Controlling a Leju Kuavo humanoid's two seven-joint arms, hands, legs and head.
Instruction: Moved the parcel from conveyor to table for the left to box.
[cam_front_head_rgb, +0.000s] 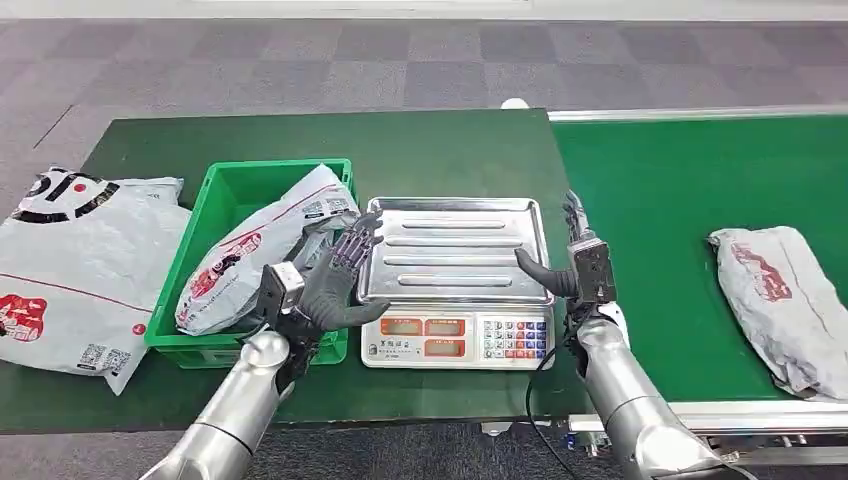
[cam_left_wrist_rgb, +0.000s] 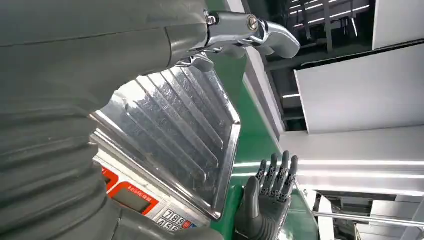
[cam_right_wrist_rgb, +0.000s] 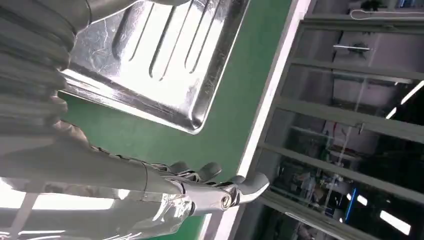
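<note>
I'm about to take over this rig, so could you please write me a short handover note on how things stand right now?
Left hand: open, held up at the left edge of the scale tray.
Right hand: open, at the tray's right edge.
Scale tray holds nothing.
One grey parcel lies on the conveyor belt, untouched.
Another parcel leans in the green crate.
Left to do: the right hand fetches the belt parcel onto the table, then the left boxes it.
</note>
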